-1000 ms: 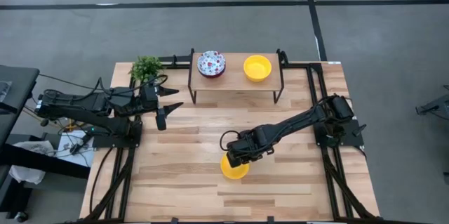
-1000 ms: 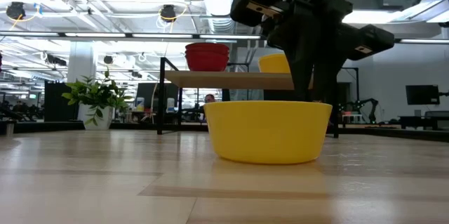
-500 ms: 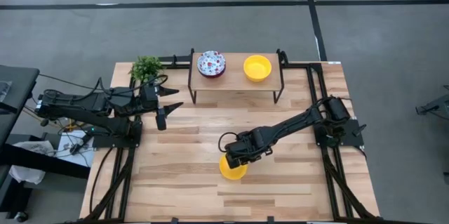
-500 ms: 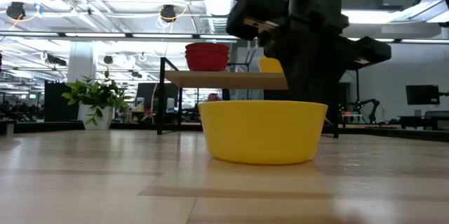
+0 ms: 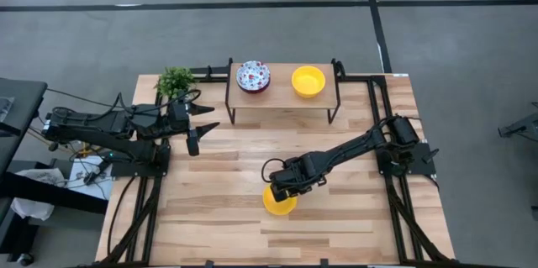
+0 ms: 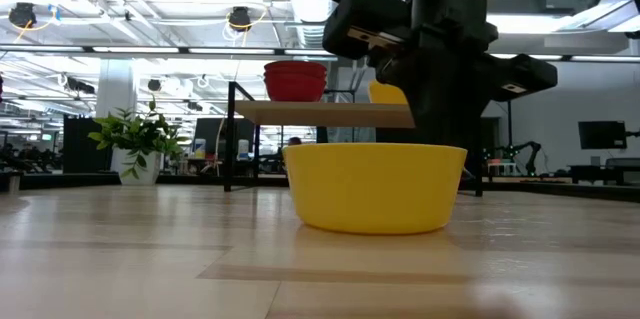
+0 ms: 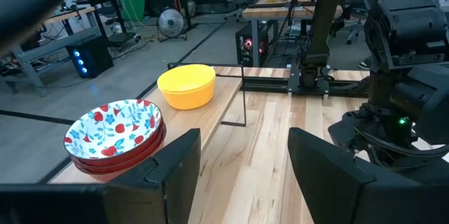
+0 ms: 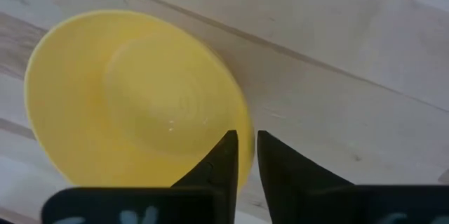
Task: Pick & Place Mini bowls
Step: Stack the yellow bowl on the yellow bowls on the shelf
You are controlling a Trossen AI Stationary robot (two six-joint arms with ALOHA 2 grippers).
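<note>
Item 1: your right pincer (image 8: pixel 243 143), fingers nearly together, closing around the rim of a yellow mini bowl (image 8: pixel 133 101) resting on the table (image 5: pixel 218 176).
Item 2: your left pincer (image 5: pixel 204 125), fingers apart, waits well apart, near the shelf (image 5: pixel 282 98) holding 1 yellow bowl (image 5: pixel 308 81) and the floral bowls (image 5: pixel 253 76).

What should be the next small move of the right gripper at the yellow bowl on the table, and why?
Probably finish closing, then lift. The right gripper has one finger on each side of the yellow bowl rim, with a narrow gap left, and the bowl rests on the table.
</note>
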